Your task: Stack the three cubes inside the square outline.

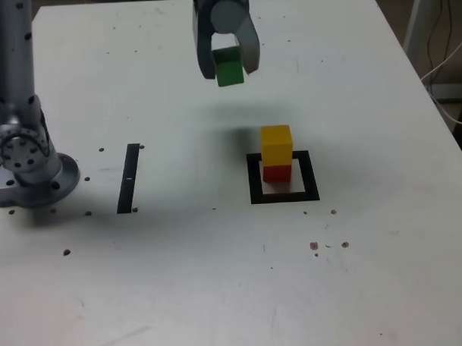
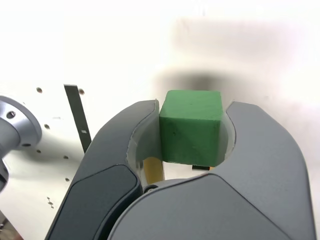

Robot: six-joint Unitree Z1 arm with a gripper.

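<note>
My gripper (image 1: 229, 65) hangs high above the table, shut on the green cube (image 1: 229, 67). In the wrist view the green cube (image 2: 191, 127) is clamped between the two dark fingers (image 2: 142, 145). Below and toward the exterior view's right, the yellow cube (image 1: 276, 145) sits on top of the red cube (image 1: 276, 173), both inside the square outline (image 1: 284, 195). A sliver of the yellow cube (image 2: 153, 169) shows under the green one in the wrist view. The held cube is up and to the left of the stack in the exterior view.
A narrow black strip (image 1: 129, 178) lies on the white table at the exterior view's left, also seen as the strip (image 2: 77, 116) in the wrist view. The arm's base (image 1: 30, 169) stands at the far left. Cables hang past the table's right edge.
</note>
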